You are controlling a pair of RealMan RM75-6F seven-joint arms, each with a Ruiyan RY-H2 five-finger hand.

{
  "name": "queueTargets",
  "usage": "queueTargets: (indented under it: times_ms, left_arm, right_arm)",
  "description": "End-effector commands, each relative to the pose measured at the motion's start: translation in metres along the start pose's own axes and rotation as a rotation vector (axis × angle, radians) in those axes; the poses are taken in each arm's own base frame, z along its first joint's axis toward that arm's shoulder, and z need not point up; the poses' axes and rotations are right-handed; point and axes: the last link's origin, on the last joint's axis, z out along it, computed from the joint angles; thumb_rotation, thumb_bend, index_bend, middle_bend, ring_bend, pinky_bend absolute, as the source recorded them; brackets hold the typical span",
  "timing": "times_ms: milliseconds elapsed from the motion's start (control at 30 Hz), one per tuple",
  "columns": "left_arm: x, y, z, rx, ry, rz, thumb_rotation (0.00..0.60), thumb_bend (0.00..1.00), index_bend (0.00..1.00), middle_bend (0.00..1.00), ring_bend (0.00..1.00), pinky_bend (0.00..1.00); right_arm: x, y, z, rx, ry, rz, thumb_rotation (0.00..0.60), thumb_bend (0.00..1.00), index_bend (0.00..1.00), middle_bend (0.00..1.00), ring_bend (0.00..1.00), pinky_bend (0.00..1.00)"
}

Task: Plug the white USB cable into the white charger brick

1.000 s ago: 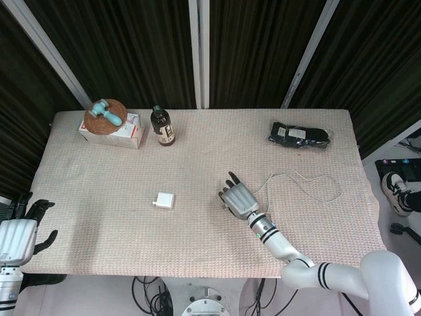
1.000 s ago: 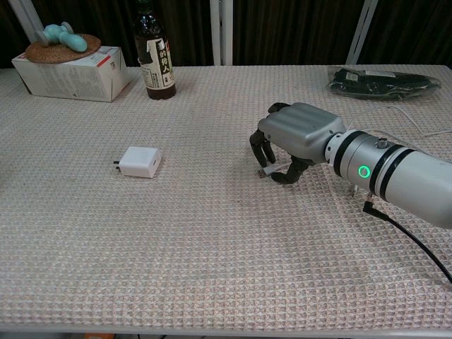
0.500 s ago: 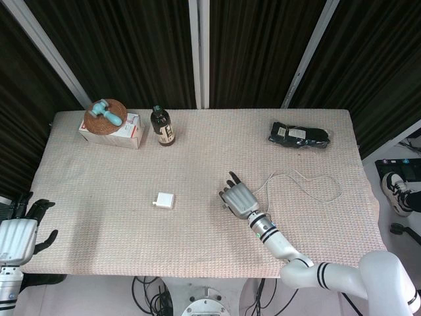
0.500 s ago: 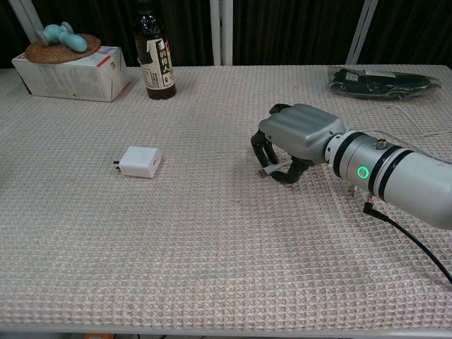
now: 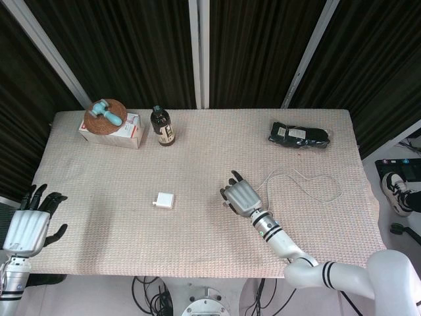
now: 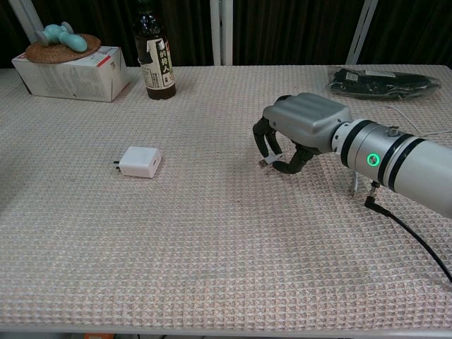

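Observation:
The white charger brick [image 5: 164, 200] [image 6: 140, 162] lies flat on the woven table cover, left of centre, with its prongs pointing left. My right hand [image 5: 241, 197] [image 6: 300, 127] is to its right, fingers curled down, and pinches the metal USB plug [image 6: 263, 164] just above the cloth. The white cable [image 5: 309, 179] loops away to the right behind that hand. My left hand [image 5: 29, 224] hovers with fingers spread and nothing in it, off the table's near left edge; only the head view shows it.
A dark bottle [image 5: 162, 126] [image 6: 157, 56] stands at the back left beside a cardboard box [image 5: 112, 128] topped by a wicker coaster and a teal object. A black pouch [image 5: 299, 135] [image 6: 381, 79] lies at the back right.
My right hand has lifted slightly with the plug pinched in it. My left hand has come up and forward a little, its fingers spreading.

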Motion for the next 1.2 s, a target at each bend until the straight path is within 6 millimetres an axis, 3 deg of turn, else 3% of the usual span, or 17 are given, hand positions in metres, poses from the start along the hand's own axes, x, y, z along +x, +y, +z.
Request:
queueTargets:
  times_ms: [33, 267, 433, 633, 933, 1200]
  left_arm:
    - [0.004, 0.018, 0.02, -0.085, -0.011, 0.01, 0.6, 0.22, 0.26, 0.23, 0.03, 0.0]
    - [-0.008, 0.072, 0.068, -0.26, -0.097, 0.005, 0.6, 0.22, 0.26, 0.23, 0.03, 0.0]
    - [-0.033, 0.108, 0.098, -0.323, -0.177, -0.008, 0.6, 0.22, 0.26, 0.23, 0.03, 0.0]
    - [-0.06, 0.14, 0.119, -0.322, -0.232, -0.034, 0.6, 0.25, 0.27, 0.23, 0.05, 0.0]
    - [-0.085, 0.171, 0.141, -0.334, -0.275, -0.046, 0.6, 0.28, 0.28, 0.23, 0.07, 0.0]
    - [-0.093, 0.177, 0.148, -0.36, -0.289, -0.026, 0.6, 0.3, 0.28, 0.23, 0.07, 0.0]
  right_arm:
    - [0.014, 0.011, -0.005, -0.024, -0.002, 0.064, 0.6, 0.34, 0.61, 0.53, 0.29, 0.12]
    - [0.042, 0.035, -0.019, -0.086, -0.005, 0.174, 0.6, 0.34, 0.61, 0.53, 0.29, 0.13]
    - [0.058, 0.051, -0.029, -0.13, -0.005, 0.212, 0.6, 0.34, 0.61, 0.53, 0.29, 0.13]
    - [0.081, 0.069, -0.037, -0.178, 0.029, 0.223, 0.6, 0.34, 0.62, 0.53, 0.29, 0.13]
    - [0.09, 0.081, -0.044, -0.211, 0.038, 0.24, 0.6, 0.34, 0.62, 0.53, 0.29, 0.13]
    - [0.086, 0.084, -0.045, -0.215, 0.025, 0.249, 0.6, 0.34, 0.62, 0.53, 0.29, 0.13]
